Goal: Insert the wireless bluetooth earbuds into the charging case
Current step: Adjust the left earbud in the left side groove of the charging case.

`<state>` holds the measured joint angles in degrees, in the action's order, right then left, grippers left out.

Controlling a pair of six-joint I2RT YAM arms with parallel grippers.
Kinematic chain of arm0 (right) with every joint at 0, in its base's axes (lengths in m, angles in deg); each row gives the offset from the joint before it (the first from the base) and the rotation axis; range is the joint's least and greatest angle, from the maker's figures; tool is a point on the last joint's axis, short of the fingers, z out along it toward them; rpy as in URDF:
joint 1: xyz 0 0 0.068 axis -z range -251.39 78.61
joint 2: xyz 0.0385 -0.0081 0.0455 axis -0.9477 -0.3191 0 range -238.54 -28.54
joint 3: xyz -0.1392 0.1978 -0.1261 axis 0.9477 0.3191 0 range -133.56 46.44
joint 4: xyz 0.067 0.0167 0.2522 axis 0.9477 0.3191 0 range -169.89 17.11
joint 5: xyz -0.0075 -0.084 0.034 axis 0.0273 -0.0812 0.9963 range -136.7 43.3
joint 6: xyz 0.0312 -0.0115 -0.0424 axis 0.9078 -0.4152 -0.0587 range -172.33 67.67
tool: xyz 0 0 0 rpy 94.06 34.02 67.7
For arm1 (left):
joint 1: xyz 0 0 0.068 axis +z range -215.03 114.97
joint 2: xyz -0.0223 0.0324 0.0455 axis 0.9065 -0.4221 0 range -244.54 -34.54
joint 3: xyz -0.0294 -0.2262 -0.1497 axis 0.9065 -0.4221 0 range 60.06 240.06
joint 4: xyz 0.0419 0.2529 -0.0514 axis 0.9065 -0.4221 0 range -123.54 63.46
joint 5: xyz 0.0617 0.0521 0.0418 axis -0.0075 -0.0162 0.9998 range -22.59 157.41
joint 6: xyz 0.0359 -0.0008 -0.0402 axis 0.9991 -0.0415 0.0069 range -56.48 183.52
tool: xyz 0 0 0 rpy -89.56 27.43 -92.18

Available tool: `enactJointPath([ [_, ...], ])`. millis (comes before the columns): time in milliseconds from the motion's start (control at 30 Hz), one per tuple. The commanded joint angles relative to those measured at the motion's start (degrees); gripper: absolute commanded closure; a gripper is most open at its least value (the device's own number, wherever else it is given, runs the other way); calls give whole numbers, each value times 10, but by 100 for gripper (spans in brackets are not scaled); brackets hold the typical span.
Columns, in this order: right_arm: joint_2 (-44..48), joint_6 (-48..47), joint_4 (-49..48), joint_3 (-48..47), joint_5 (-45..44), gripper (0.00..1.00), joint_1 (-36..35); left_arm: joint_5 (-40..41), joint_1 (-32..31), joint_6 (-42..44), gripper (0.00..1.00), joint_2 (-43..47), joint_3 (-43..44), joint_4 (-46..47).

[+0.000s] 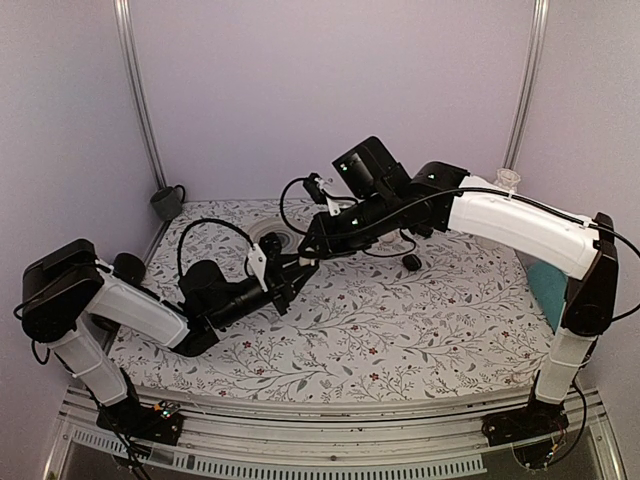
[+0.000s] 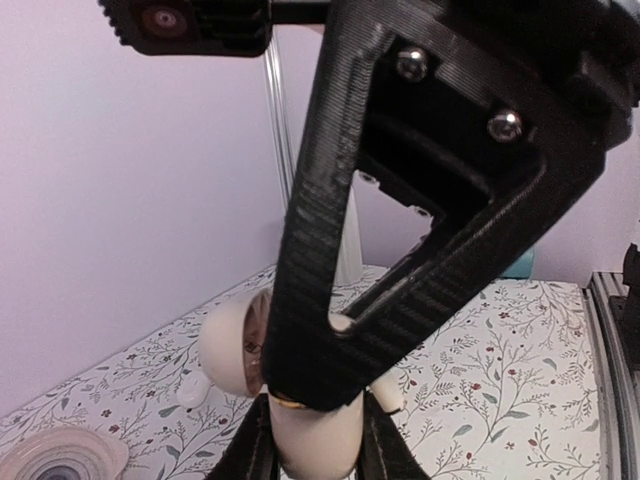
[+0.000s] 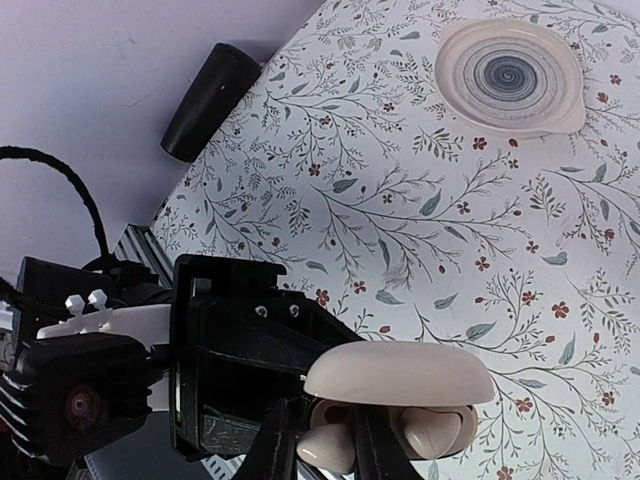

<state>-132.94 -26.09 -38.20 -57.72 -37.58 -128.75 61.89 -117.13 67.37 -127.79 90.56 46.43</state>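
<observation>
Soft, even light w/ faint shadows; nearest parts in wrist views prob. slightly defocused.

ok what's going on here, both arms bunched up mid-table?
The left arm holds the open charging case in its jaws. The right arm pinches one earbud in its jaws right at one of the case's wells, apparently not seated yet. A second earbud already sits in the other well.
</observation>
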Motion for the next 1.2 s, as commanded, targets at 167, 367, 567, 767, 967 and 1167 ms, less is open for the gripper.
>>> enactJointPath([
  [167, 27, 39, -53, 57, -11, 94, 1, 13, -10, -22, 100, -7, 15, 98],
  [367, 49, 63, -89, 82, -23, 94, 7, 21, -10, -20, 100, -11, 10, 110],
  [567, 65, 76, -114, 100, -22, 94, 10, 26, -10, -20, 100, -11, 8, 115],
  [767, 75, 87, -143, 117, -22, 94, 12, 29, -10, -22, 100, -16, 10, 118],
  [967, 103, 112, -198, 149, -52, 94, 13, 39, -10, -24, 100, -25, 17, 126],
  [1167, 125, 134, -245, 183, -83, 94, 12, 51, -11, -16, 100, -31, 25, 125],
])
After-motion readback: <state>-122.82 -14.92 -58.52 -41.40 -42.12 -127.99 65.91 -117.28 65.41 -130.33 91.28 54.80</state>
